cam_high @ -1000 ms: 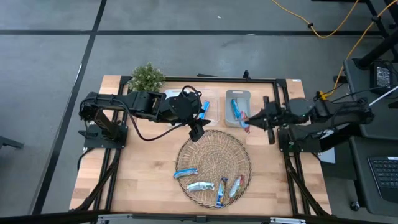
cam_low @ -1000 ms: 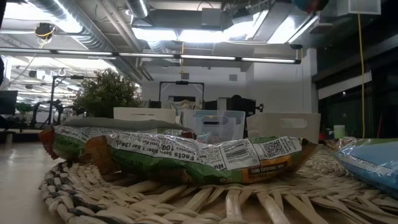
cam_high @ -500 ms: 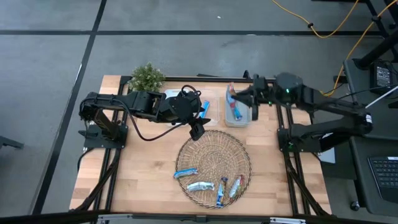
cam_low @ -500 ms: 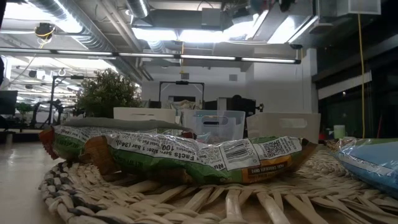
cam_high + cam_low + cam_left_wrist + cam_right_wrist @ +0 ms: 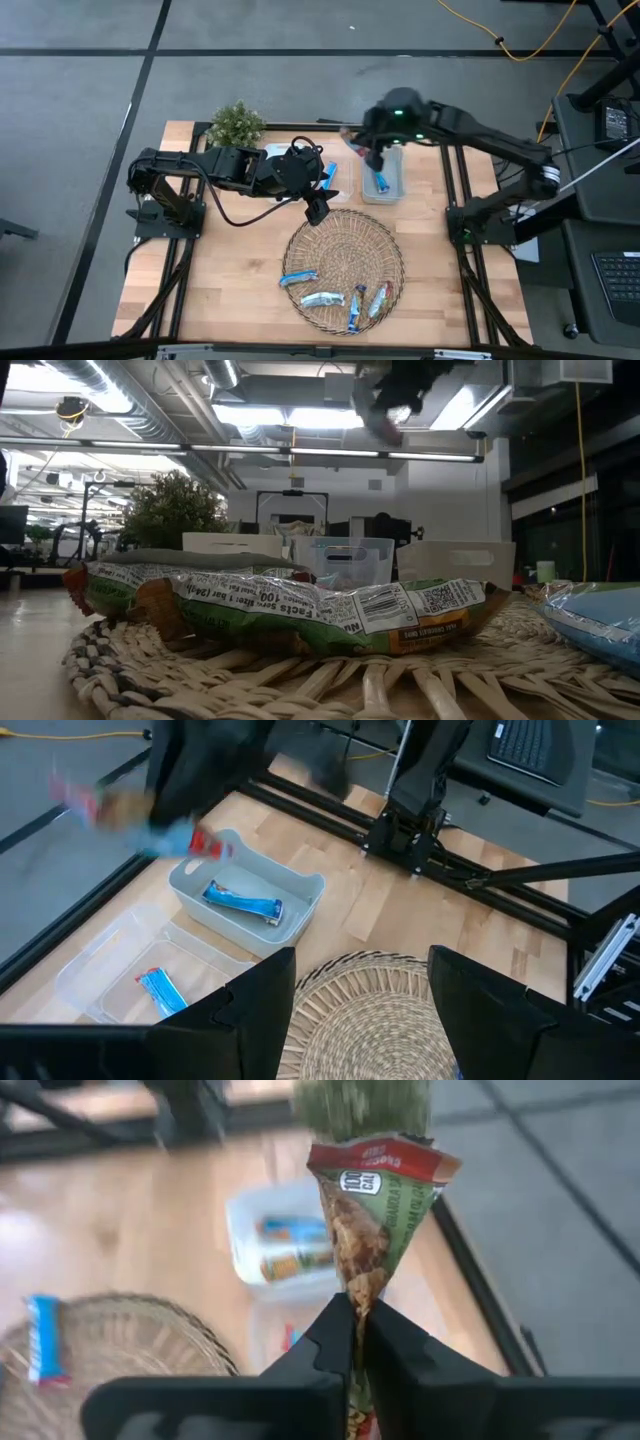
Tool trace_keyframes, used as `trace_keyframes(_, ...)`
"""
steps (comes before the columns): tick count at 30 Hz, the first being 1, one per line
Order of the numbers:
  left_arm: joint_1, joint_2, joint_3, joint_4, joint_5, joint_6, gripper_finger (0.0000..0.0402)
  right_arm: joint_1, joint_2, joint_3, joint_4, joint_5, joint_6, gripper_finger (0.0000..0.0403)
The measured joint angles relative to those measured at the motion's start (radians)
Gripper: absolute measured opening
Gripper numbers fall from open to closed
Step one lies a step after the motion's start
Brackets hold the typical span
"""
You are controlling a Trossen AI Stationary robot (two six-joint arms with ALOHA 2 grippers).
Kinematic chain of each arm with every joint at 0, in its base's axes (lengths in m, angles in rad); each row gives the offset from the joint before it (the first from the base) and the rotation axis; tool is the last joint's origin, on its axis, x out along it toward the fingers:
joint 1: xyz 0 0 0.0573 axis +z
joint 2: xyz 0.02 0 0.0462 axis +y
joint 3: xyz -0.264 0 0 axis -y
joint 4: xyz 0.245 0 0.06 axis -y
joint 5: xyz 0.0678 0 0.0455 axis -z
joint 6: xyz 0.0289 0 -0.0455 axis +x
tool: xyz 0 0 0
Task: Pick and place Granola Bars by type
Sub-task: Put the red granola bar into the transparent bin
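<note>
My right gripper (image 5: 366, 146) is raised above the far end of the grey bin (image 5: 383, 176) and is shut on a green-and-red granola bar (image 5: 372, 1210). It shows blurred at the top of the low view (image 5: 385, 405). My left gripper (image 5: 318, 208) is open and hovers at the far-left rim of the wicker basket (image 5: 345, 225), touching nothing. Several bars (image 5: 322, 298) lie in the basket's near part. A green bar (image 5: 300, 605) lies on the weave in front of the low camera. One blue bar (image 5: 243, 903) lies in the grey bin and another (image 5: 160, 990) in the clear bin (image 5: 100, 982). My right gripper pinches the green-and-red bar between its two fingers (image 5: 325, 1335) near the middle of the wrapper (image 5: 357, 1295). Part of the bar sticks out beyond the fingertips, its red-edged free end (image 5: 380, 1155) farthest away. The bar is lifted clear of the table and bins.
A potted plant (image 5: 237, 124) stands at the table's far-left corner. The bins sit in a row along the far edge between the plant and the right arm's base (image 5: 480, 220). Bare wood lies left and right of the basket.
My right gripper has moved from beside the grey bin's right side and swung toward the table's far edge and left, across the bin, carrying the bar with it. The bar stays shut in its fingers.
</note>
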Motion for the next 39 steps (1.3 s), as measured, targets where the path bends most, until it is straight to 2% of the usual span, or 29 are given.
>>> trace_keyframes(5,0.000,0.000,0.000,0.000,-0.001,0.000,0.0219,-0.019,0.140,-0.012,0.018,-0.008,-0.023,0.0020)
trace_keyframes(9,0.000,0.000,0.000,0.000,-0.001,0.000,0.0219,-0.018,0.229,-0.012,0.064,-0.081,-0.037,0.0010)
trace_keyframes(15,0.000,0.000,0.000,0.000,-0.008,0.000,0.0219,-0.018,0.308,-0.013,0.066,-0.089,-0.016,0.0035)
trace_keyframes(23,0.002,0.000,0.000,0.000,-0.008,0.000,0.0219,-0.018,0.312,-0.013,0.074,-0.089,-0.019,0.0035)
trace_keyframes(27,0.003,0.000,0.000,0.000,-0.009,0.007,0.0219,-0.018,0.312,-0.010,0.071,-0.081,-0.021,0.0065)
trace_keyframes(33,0.002,0.000,0.000,0.000,-0.008,0.009,0.0219,-0.018,0.290,0.114,-0.119,-0.080,-0.016,0.0129)
trace_keyframes(39,-0.006,0.000,0.000,-0.003,-0.008,0.008,0.0219,-0.006,0.137,0.188,-0.271,-0.055,0.022,0.0140)
